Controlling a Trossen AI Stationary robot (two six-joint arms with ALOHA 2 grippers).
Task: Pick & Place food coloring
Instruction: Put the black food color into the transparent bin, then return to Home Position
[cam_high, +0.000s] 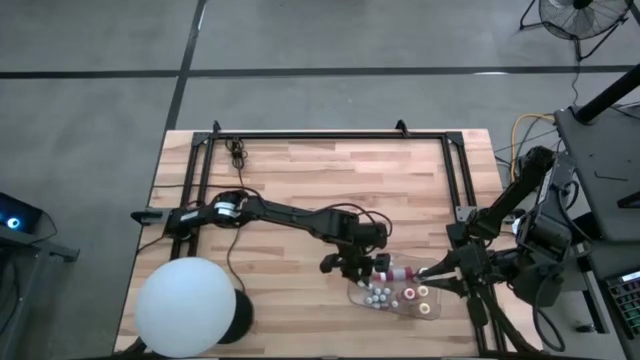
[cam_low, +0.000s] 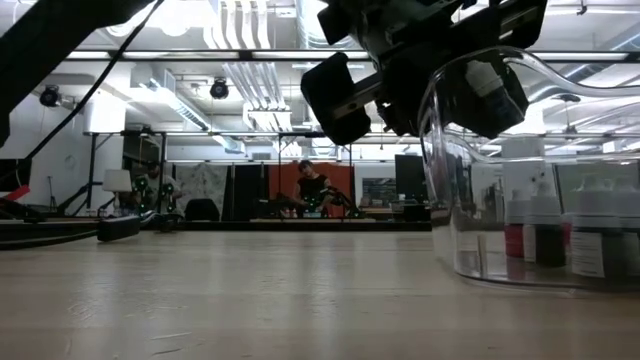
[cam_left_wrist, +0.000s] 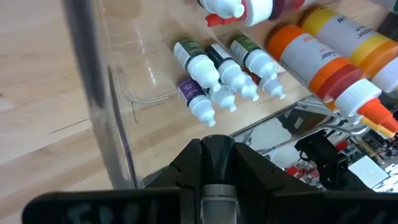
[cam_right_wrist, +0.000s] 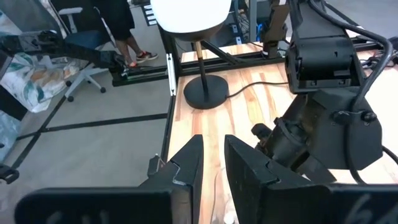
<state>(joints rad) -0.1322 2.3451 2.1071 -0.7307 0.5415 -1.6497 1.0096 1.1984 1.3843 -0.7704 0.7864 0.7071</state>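
Closest to the table's front edge: clear tray (cam_high: 352, 292), already loaded with food coloring (cam_high: 410, 294). Inside, a cluster of small white-capped bottles (cam_left_wrist: 205, 65) standing side by side on the floor of the tray, and beside them larger orange and yellow bottles (cam_left_wrist: 311, 53), also upright.

Just behind and above the tray's left end: left gripper (cam_high: 362, 272), fingers drawn together on what looks like a pale bottle (cam_left_wrist: 217, 202), though only its end shows between them. Poised over the open tray, so probably about to lower and let go of this one.

At the tray's right end: right gripper (cam_high: 430, 271), tip close to the rim. Narrow gap between its fingers in the right wrist view, nothing visibly in it. Impossible to say whether touching the tray or just beside it.

Judging by the layout: most of the job done. No loose bottles visible anywhere on the wood in the high view, so apparently only the carried bottle left to place.

Farther left along the front edge: big white lamp (cam_high: 187, 305), well apart from the work. Beyond that, bare planks up to the black frame at the far side
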